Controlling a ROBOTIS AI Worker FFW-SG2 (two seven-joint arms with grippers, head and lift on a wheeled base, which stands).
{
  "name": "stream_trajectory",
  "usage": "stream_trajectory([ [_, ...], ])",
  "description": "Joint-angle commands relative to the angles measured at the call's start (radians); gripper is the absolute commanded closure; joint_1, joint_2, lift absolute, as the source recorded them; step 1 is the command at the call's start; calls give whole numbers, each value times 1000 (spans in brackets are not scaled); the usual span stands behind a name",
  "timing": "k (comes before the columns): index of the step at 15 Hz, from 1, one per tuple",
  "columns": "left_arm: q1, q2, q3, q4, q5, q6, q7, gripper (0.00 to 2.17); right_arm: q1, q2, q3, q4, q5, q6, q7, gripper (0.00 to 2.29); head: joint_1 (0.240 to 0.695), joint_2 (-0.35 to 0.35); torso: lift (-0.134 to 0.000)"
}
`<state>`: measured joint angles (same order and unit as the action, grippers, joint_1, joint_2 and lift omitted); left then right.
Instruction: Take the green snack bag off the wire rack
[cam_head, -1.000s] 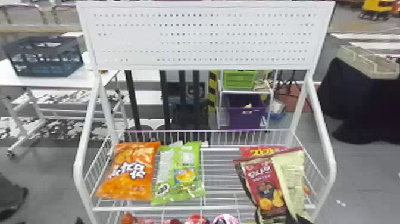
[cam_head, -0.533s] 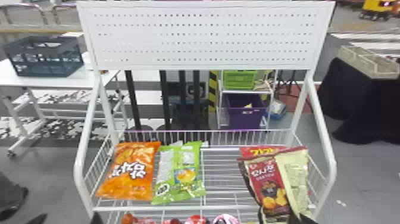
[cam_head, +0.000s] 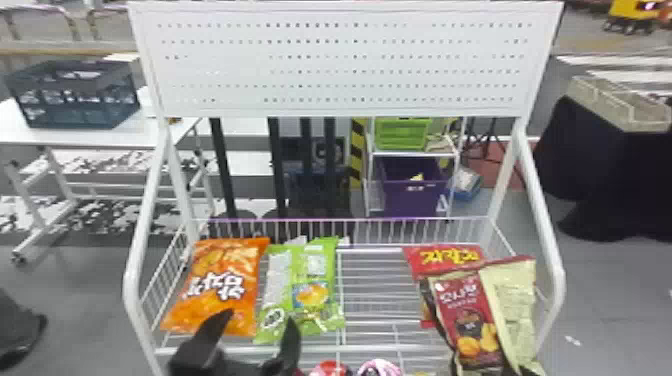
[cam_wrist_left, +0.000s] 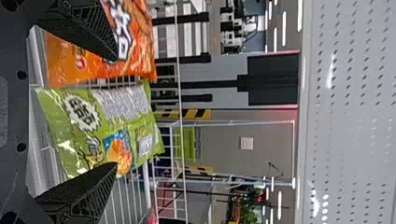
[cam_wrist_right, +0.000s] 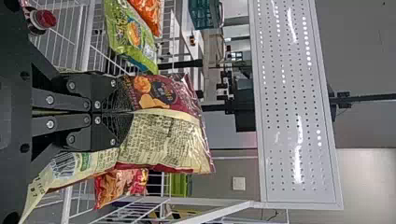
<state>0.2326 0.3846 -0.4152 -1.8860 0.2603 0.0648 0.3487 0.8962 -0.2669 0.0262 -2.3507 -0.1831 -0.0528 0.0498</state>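
On the wire rack (cam_head: 370, 348), the head view shows an orange bag (cam_head: 220, 280) at left, the green snack bag (cam_head: 302, 290) just beside it, and a red bag (cam_head: 442, 256) at right. The left gripper (cam_head: 258, 320) is at the near side, fingers wide, one tip overlapping each of the two left bags.

Left wrist view: the green snack bag shows between the spread fingers (cam_wrist_left: 91, 186); contact I cannot tell.

Right wrist view: the right gripper (cam_wrist_right: 131, 112) pinches a maroon-and-cream bag (cam_wrist_right: 163, 140), apart from the green one.
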Motion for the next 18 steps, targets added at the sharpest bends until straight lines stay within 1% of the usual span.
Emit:
stream_trajectory([
  [1,-177,-27,-91,165,37,5,13,90,0,6,0,10,4,0,1,2236,499,0,0],
  [4,-331,-66,-134,354,93,2,15,90,-3,6,0,24,5,0,-1,2236,499,0,0],
  [5,-369,-73,-148,400,111,2,10,90,-5,8,0,27,5,3,-1,2236,499,0,0],
  [7,-423,-89,-160,469,142,5,-13,93,-10,8,0,33,5,3,-1,2236,499,0,0],
  [8,-435,-92,-160,487,146,11,-27,164,-11,8,0,34,5,3,1,2236,499,0,0],
  [9,-441,-92,-162,496,158,14,-28,269,-13,8,0,36,5,3,-1,2236,499,0,0],
  [10,-441,-92,-160,499,165,45,-34,464,-14,6,0,39,2,3,-1,2236,499,0,0],
  [11,-440,-90,-157,499,166,85,-43,842,-19,6,-2,42,1,3,1,2236,499,0,0],
  [12,-435,-90,-155,490,168,100,-40,1369,-25,5,-2,45,-2,3,-1,2236,499,0,0],
  [13,-432,-90,-152,481,168,116,-53,1541,-28,5,0,48,-2,6,1,2236,499,0,0],
  [14,-429,-87,-146,464,168,146,-73,1659,-31,5,0,50,-6,6,-1,2236,499,0,0],
  [15,-424,-87,-143,449,169,158,-77,1696,-33,5,0,50,-6,6,-1,2236,499,0,0],
  [18,-391,-76,-132,364,169,162,-71,1713,-34,3,-2,50,-7,6,-1,2236,499,0,0],
])
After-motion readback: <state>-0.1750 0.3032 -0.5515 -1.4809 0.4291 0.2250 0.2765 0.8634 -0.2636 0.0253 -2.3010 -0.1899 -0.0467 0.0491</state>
